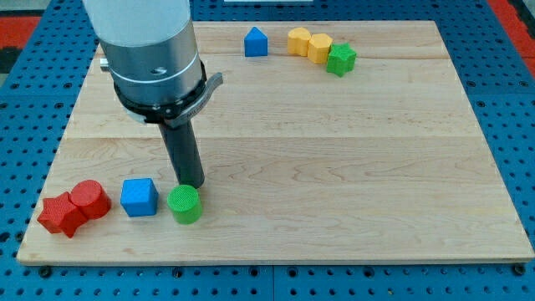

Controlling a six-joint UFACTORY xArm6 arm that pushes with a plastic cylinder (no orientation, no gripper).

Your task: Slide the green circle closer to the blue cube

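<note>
The green circle, a short green cylinder, stands near the view's bottom left of the wooden board. The blue cube sits just to its left, a small gap between them. My tip is at the end of the dark rod, touching or nearly touching the green circle's top edge, slightly to its right. The arm's grey body hangs above at the view's top left.
A red cylinder and a red star lie left of the blue cube. At the view's top are a blue triangular block, two yellow blocks and a green star.
</note>
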